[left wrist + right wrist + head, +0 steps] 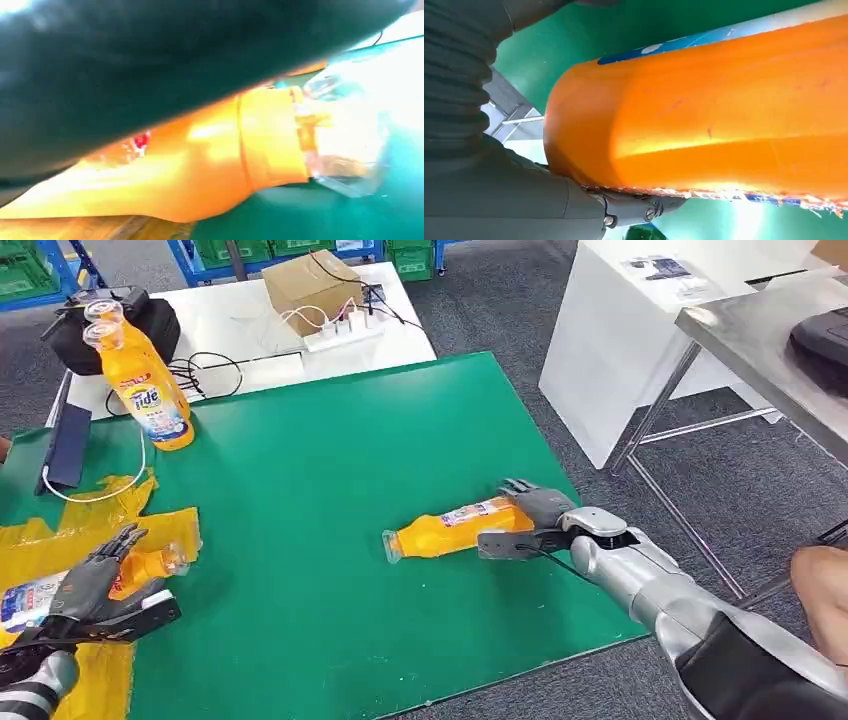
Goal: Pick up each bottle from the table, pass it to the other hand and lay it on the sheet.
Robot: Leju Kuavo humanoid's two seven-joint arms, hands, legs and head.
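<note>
The right hand [535,517] is gripping a lying orange plastic bottle [450,528]; the left hand [95,585] is resting on another orange bottle [140,568] on the yellow sheet [60,540], grasp unclear; its wrist view is revealing a clear cap [345,145].

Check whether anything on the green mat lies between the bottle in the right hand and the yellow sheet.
Nothing visible does. The right hand is at the lying bottle, and bare green mat runs from it to the yellow sheet, where the left hand rests on another bottle.

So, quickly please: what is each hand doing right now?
Left hand: resting on an orange bottle on the yellow sheet.
Right hand: fingers around the lying orange bottle on the green mat.
</note>
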